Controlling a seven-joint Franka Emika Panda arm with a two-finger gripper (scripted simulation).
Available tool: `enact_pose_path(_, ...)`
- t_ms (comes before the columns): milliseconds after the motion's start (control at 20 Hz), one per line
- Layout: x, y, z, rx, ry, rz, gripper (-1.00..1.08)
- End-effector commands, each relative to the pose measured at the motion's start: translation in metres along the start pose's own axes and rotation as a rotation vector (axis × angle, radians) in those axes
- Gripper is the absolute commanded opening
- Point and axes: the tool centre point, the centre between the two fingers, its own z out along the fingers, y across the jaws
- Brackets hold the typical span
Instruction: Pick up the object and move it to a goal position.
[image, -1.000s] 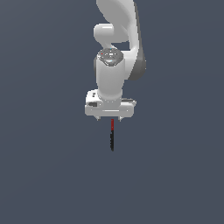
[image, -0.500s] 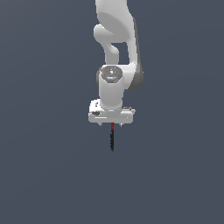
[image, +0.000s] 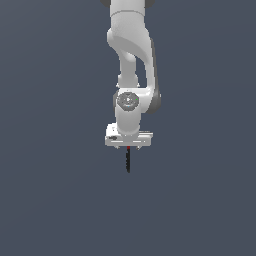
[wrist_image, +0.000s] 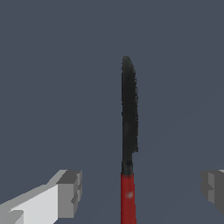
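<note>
The object is a thin knife-like stick with a black blade and a red end. In the exterior view it shows just under the white gripper, with the red end hidden up against the gripper. In the wrist view the object runs lengthwise between the two grey fingertips, and its red end lies between them. The gripper is open, with a clear gap on each side of the object. I cannot tell how high the fingers stand above it.
The surroundings are a plain dark grey-blue surface in both views. The white arm rises straight above the gripper. No goal marker or other object shows.
The gripper has come down in the exterior view, over the red end of the object. The object has not moved, and less of its red end shows now.
</note>
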Motion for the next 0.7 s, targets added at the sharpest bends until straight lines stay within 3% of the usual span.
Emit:
enact_pose_path(0, -0.001, -0.001, 0.005, 0.002, 0.001, 0.000, 1.00)
enact_pose_path(300, -0.001, 0.000, 0.009, 0.001, -0.001, 0.000, 1.00)
enact_pose_path(650, -0.002, -0.001, 0.042, 0.001, 0.000, 0.000, 1.00)
